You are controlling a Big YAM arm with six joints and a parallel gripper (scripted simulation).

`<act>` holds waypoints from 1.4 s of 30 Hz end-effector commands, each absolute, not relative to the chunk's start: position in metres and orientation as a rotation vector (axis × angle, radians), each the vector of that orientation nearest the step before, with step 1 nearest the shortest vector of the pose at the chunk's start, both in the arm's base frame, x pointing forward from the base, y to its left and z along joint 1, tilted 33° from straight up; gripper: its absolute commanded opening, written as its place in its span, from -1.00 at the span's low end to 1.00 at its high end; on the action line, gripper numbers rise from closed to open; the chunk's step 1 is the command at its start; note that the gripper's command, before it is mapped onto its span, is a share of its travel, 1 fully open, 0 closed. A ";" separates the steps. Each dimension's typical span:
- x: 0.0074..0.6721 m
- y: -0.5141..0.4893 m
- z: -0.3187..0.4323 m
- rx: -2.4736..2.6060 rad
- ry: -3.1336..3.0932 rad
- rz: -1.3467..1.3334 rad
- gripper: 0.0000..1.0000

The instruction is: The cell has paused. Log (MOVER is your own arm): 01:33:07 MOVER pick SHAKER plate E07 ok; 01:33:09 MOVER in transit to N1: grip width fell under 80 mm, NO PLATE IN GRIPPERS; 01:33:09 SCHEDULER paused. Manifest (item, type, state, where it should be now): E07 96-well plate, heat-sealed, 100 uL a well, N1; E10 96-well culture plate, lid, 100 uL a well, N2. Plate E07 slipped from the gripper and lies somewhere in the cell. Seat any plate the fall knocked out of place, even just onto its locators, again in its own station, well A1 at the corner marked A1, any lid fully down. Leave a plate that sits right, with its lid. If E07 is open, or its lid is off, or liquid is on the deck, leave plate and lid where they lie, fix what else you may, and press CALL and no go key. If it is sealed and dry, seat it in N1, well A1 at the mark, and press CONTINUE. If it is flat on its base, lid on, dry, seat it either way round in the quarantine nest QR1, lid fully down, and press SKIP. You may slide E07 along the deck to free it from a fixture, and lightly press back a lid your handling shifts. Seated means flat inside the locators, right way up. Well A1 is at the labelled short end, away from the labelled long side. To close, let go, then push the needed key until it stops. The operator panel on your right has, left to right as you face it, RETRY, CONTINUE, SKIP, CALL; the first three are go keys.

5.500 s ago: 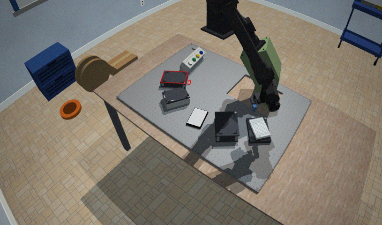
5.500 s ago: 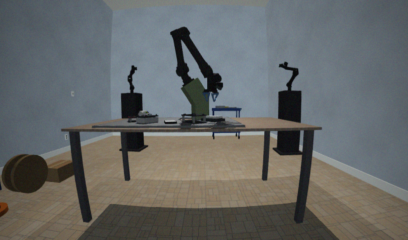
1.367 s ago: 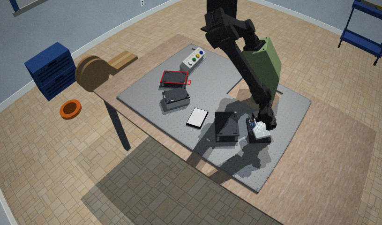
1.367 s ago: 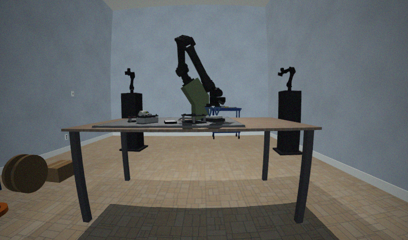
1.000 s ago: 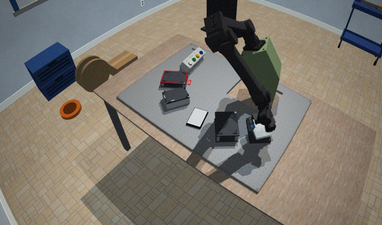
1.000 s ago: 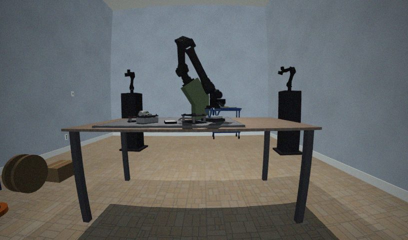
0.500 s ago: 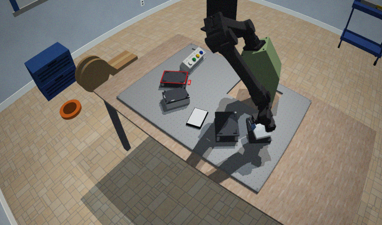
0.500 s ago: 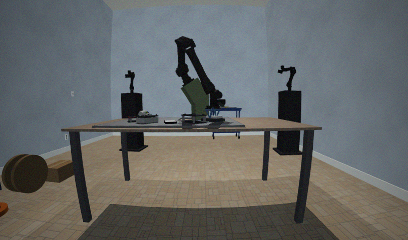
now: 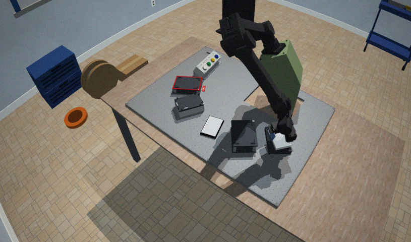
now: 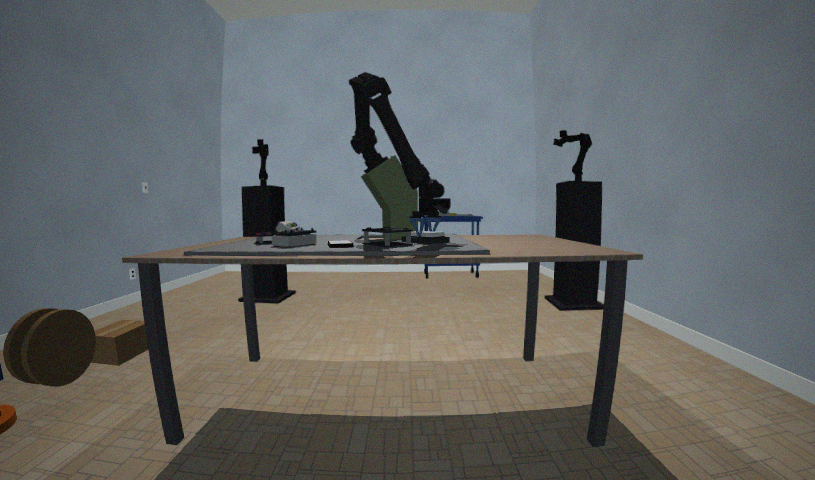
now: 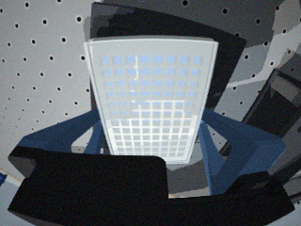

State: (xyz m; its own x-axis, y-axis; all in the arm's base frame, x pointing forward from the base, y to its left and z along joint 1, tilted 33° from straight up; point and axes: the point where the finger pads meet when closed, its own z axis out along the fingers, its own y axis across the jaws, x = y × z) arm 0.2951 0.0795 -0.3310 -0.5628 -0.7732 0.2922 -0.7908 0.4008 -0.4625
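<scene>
My pincer (image 11: 150, 138) clamped the lidded well plate (image 11: 150, 101) by its long sides, to reseat it squarely in its nest (image 9: 269, 145).

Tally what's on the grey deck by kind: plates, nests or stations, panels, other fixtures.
Plates: 2, a gridded one gripped in the jaws and a flat white one loose on the deck
Nests or stations: 4, red-framed, raised block, black stand, dark nest under the gripped plate
Operator panel: 1
Other fixtures: 0
Total: 7
</scene>
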 end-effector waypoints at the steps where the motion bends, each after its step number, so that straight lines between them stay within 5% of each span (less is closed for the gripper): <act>1: 0.299 0.084 -0.328 1.473 -2.607 0.889 -1.00; 42: 0.293 0.106 -0.299 1.485 -2.615 0.888 -1.00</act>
State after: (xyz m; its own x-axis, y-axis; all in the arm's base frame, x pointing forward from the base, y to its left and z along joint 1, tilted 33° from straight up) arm 0.2903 0.0925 -0.3085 -0.5507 -0.7805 0.2960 -0.7978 0.3878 -0.4617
